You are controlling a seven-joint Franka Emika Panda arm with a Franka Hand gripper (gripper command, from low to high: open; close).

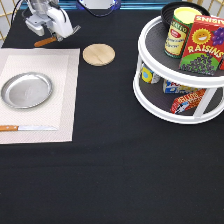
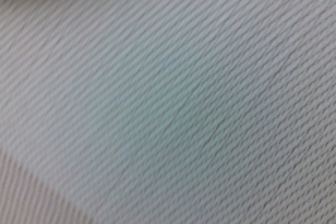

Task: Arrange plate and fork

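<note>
The silver plate [image 1: 26, 90] lies on the left part of the cream placemat [image 1: 65, 100] at the exterior view's left. My gripper [image 1: 52, 35] is at the exterior view's top left, just beyond the placemat's far edge. It is shut on the fork, whose reddish-brown handle [image 1: 44, 41] sticks out below the hand toward the left. The fork's tines stick out beyond the hand toward the upper right. The wrist view shows only a close woven cream surface [image 2: 168, 112].
A wooden-handled knife [image 1: 27, 128] lies on the placemat below the plate. A round tan wooden disc [image 1: 98, 54] sits right of the placemat's top corner. A white two-tier turntable [image 1: 150, 95] with cans and boxes stands at the right.
</note>
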